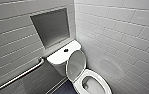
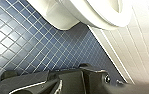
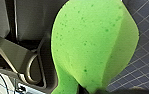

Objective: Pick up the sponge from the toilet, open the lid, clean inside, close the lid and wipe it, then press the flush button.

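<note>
Over tiles, sponge in right hand

The sponge is glowing bright green, speckled darker; the toilet is gleaming white, its flush button showing dark; the floor is showing blue squares gridded with pale grout.

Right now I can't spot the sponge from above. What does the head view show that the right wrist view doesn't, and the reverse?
Head view: the toilet with its lid raised, the flush button on the tank, a grab bar and a wall niche. Right wrist view: the green sponge, close up, pinched in the right end effector. Both: the dark blue tiled floor.
</note>
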{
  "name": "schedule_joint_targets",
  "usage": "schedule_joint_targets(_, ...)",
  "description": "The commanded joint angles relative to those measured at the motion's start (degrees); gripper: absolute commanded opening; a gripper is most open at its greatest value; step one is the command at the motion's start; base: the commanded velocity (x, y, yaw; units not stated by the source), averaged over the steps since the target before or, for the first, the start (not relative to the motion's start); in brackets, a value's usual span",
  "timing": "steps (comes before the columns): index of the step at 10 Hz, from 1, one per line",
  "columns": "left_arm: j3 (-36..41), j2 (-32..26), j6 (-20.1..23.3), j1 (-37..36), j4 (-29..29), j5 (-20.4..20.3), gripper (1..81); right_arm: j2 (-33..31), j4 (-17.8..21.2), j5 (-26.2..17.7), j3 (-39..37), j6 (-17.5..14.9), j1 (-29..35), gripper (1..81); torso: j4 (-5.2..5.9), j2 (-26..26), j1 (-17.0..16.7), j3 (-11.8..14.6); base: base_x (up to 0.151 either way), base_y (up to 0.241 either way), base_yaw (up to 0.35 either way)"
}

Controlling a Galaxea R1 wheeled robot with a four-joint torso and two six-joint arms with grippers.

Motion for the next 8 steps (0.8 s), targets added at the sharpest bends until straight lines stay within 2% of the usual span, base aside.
schedule_joint_targets(1,1.0,-4.3,0.2,-11.4,-15.4,0.4,81.1,-0.8,1.2,-1.3,0.7,-0.5,-1.5,1.0,0.0,0.0,0.0,0.0,0.0,0.0,0.0)
schedule_joint_targets(3,0.9,-4.6,0.2,-15.0,-21.4,-3.7,81.1,-0.1,1.1,-0.5,0.0,-0.6,-2.3,1.0,-0.02,0.0,0.0,0.0,0.0,0.0,0.0)
schedule_joint_targets(5,0.5,-4.3,0.2,-18.2,-27.7,-4.9,81.1,0.9,0.9,-0.6,-3.3,-0.8,-2.0,1.0,-0.02,0.0,0.0,0.0,0.0,0.0,0.0)
schedule_joint_targets(8,-0.8,-4.0,0.2,-22.2,-38.7,-8.4,81.1,1.0,0.4,-0.5,-2.0,-0.7,-2.7,1.0,-0.02,0.0,0.0,0.0,0.0,0.0,0.0)
